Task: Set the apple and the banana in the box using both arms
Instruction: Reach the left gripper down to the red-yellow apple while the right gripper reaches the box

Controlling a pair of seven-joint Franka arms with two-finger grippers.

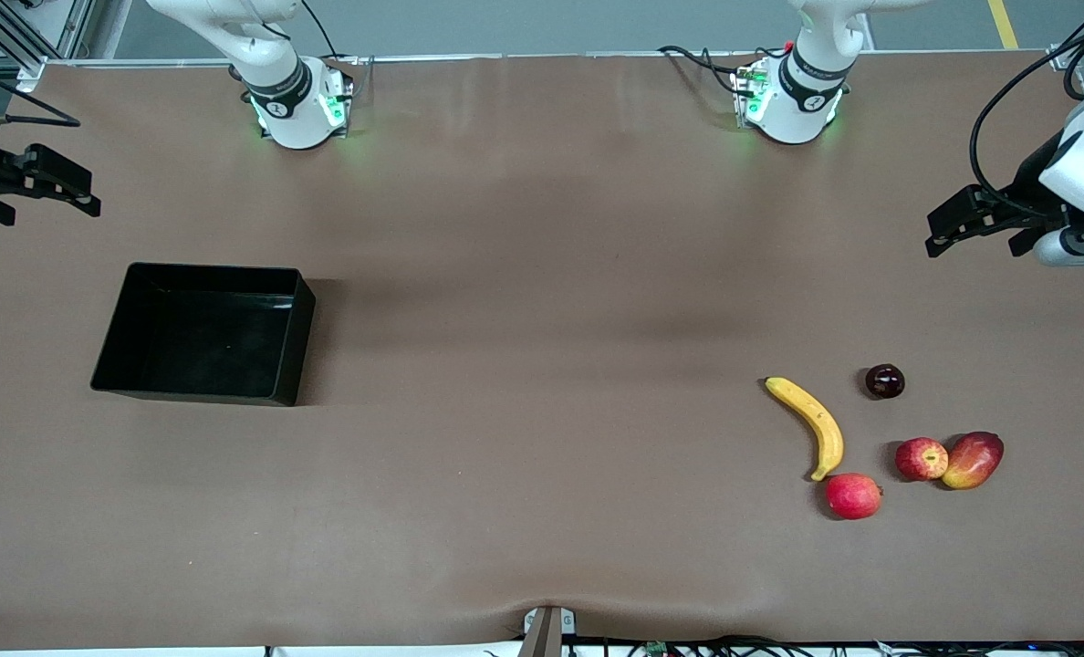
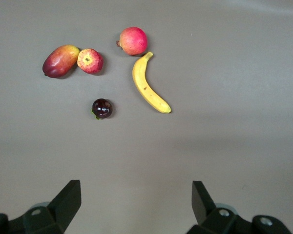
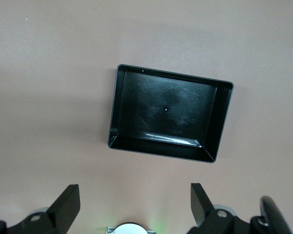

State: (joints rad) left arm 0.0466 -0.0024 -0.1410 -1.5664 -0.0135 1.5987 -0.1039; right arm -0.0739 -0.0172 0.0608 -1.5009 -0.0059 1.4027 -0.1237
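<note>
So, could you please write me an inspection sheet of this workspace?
Surface: brown table, lightly wrinkled.
Job's things: apple touching mango; banana beside them; box toward the right arm's end, nothing in it.
Clutter: pinkish-red round fruit at the banana's nearer tip; small dark fruit.
Grippers: left gripper and right gripper wait, raised, fingers open, holding nothing.
Cables: black cables at the left arm; more along the table's edges.
Surroundings: grey floor.

Both grippers (image 1: 948, 228) (image 1: 49, 187) wide, up, empty.
</note>
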